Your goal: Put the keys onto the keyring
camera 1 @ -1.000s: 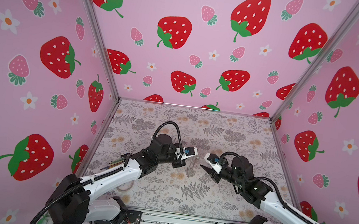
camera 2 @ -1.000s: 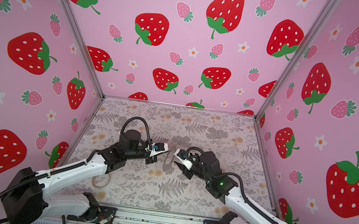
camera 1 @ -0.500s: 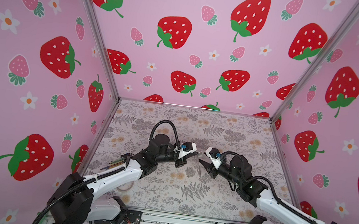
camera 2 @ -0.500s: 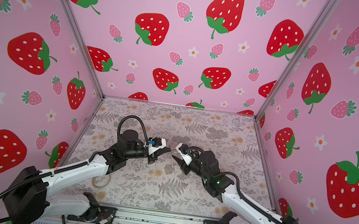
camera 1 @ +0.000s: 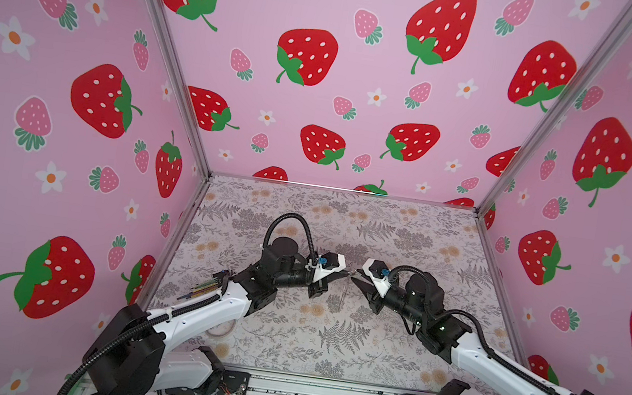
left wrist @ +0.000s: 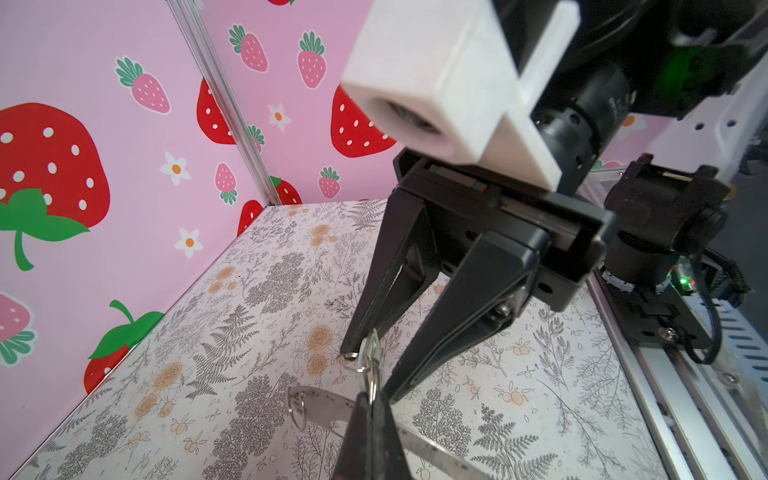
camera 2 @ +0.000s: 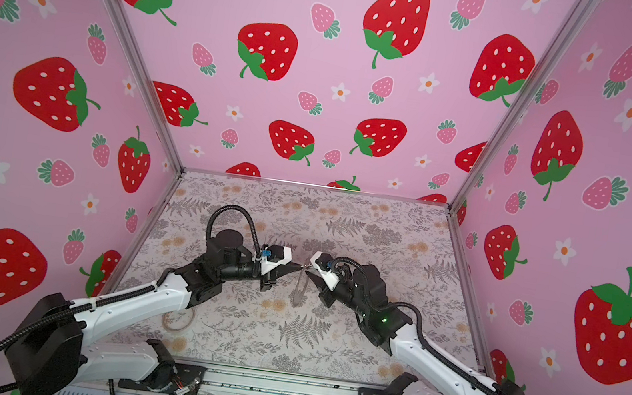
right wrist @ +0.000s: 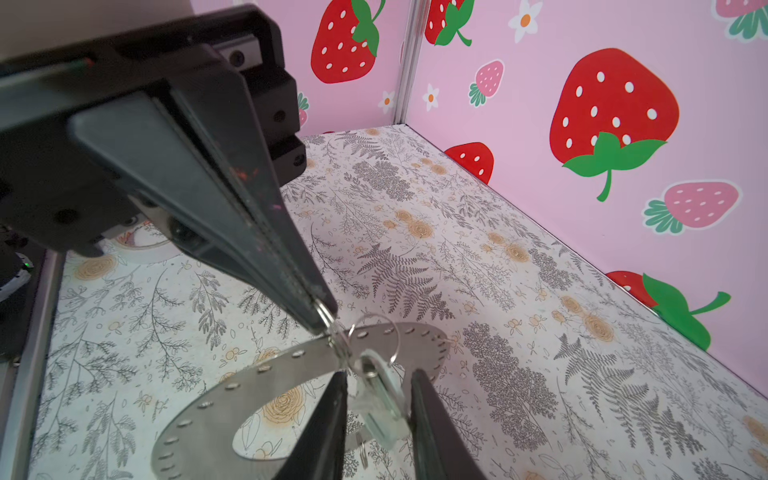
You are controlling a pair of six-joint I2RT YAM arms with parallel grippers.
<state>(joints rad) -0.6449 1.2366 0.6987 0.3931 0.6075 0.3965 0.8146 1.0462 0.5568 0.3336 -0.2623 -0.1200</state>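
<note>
The keyring (right wrist: 274, 368), a flat grey disc with small holes along its rim, sits just under the two arms' meeting tips, tilted above the floral tabletop (right wrist: 415, 208). In a top view it shows only as a thin sliver (camera 2: 299, 290) below those tips. The left fingers (right wrist: 257, 249) are pressed fully together, and their tips pinch a small split ring (right wrist: 326, 311) that sits at the disc's rim. The right fingers (right wrist: 322, 432) stand partly open, one on each side of the keys (right wrist: 380, 399), of which only a single slim silvery piece can be made out. It hangs in the gap just beside the disc's edge. Whether either finger actually touches it is not clear. From the left wrist view the right fingers (left wrist: 465, 316) show a plain gap between their tips.
</note>
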